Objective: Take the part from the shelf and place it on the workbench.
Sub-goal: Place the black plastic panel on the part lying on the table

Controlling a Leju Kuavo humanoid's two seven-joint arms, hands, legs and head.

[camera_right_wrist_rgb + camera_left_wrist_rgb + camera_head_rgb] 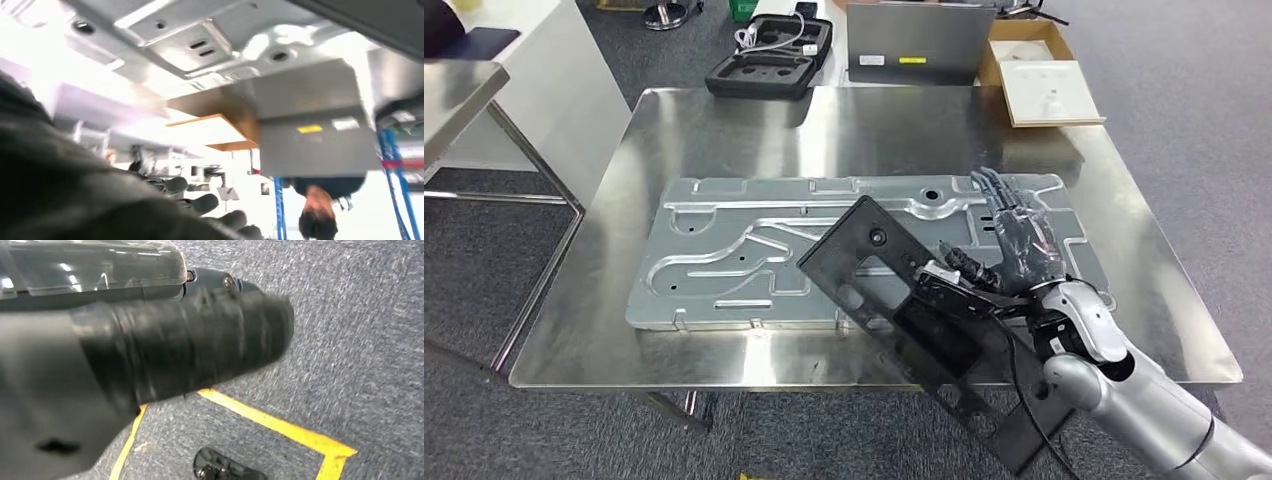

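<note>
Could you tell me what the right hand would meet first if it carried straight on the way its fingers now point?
Probably nothing close: the right hand points across the silver stamped panel toward the bare far tabletop.

We see even overhead light in the head view; the steel tabletop (724, 140) throws soft glare. The left wrist view is smeared with motion blur. The right wrist view blows out white, foreground unfocused.
</note>
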